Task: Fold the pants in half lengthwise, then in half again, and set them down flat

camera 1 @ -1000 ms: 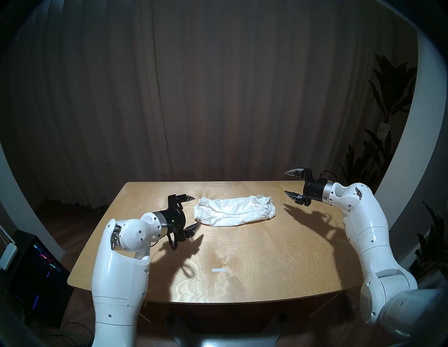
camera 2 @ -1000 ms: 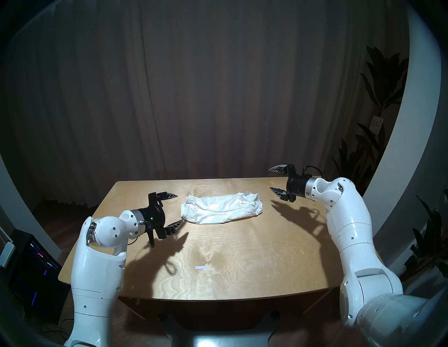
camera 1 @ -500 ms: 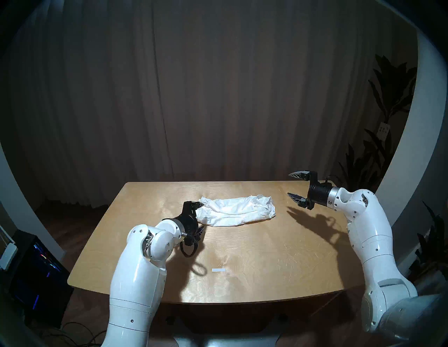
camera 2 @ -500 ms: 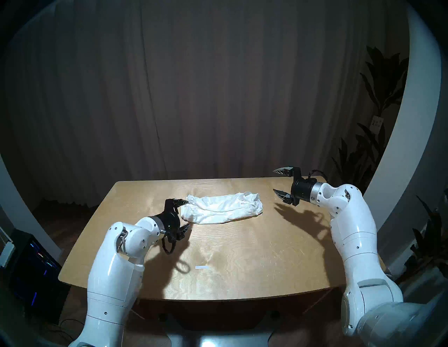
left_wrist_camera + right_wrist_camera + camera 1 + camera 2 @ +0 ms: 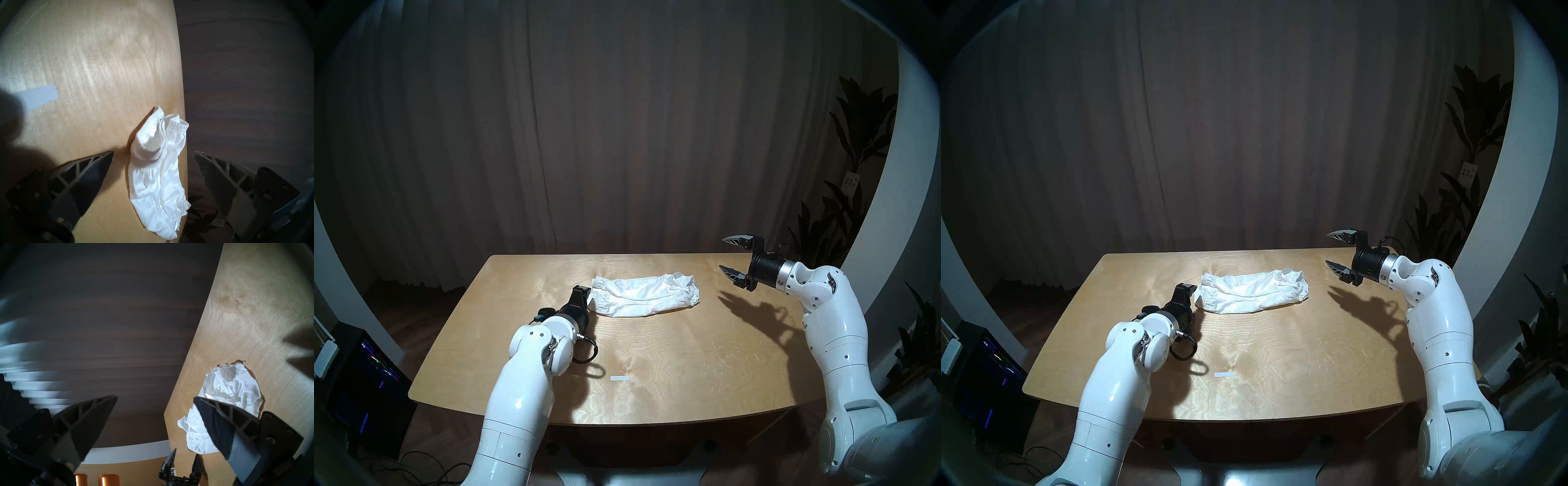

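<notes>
Pants (image 5: 644, 296) lie in 1 long fold across far-centre table (image 5: 670, 356), waistband toward left gripper (image 5: 153, 155), whose fingers stand wide apart, empty, straddling that end. Right gripper (image 5: 728, 257) hangs open, empty, well off the hem end. Best to pinch every waistband layer at once, else the fold likely splays.

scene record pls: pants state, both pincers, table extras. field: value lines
pants: white shorts lying flat on the table, long narrow bundle, wrinkled
waistband end: toward left pincer, elastic edge visible
hem end: ruffled, toward right pincer
left pincer: open, low at the waistband end, jaws either side of it, nothing held
right pincer: open, raised above the table, clear of the pants, empty
extras: white tape strip near the front edge
</notes>
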Controlling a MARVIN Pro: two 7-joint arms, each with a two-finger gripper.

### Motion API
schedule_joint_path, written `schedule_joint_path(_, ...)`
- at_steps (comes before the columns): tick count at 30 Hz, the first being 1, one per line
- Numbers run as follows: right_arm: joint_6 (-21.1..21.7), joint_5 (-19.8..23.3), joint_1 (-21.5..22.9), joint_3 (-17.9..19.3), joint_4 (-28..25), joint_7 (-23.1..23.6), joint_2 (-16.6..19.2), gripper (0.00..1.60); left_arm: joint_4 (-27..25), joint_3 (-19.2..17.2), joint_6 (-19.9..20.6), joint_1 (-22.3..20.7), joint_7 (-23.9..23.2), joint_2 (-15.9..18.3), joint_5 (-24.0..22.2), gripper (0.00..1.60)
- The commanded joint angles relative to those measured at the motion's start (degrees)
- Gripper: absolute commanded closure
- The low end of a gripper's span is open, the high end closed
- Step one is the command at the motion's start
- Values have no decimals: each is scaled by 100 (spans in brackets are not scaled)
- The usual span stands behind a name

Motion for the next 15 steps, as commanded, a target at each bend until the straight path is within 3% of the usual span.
schedule_joint_path(1, -334, 276, -239, 176, -620, -298, -116, 0, 161, 320, -516, -246, -724, -58, 687, 0)
schedule_joint_path(7, -740, 563, -489, 341, -1097, -816, -236, 0, 565, 511, -845, -389, -874, -85, 1126, 0)
schedule_joint_path(12, -1024, 745, -614, 449, -1392, -1168, -308, 0, 581, 494, -837, -501, -469, -162, 1141, 0)
schedule_joint_path(15, -1078, 768, -620, 477, -1461, -1244, -324, 0, 432, 438, -682, -557, 17, -234, 1090, 0)
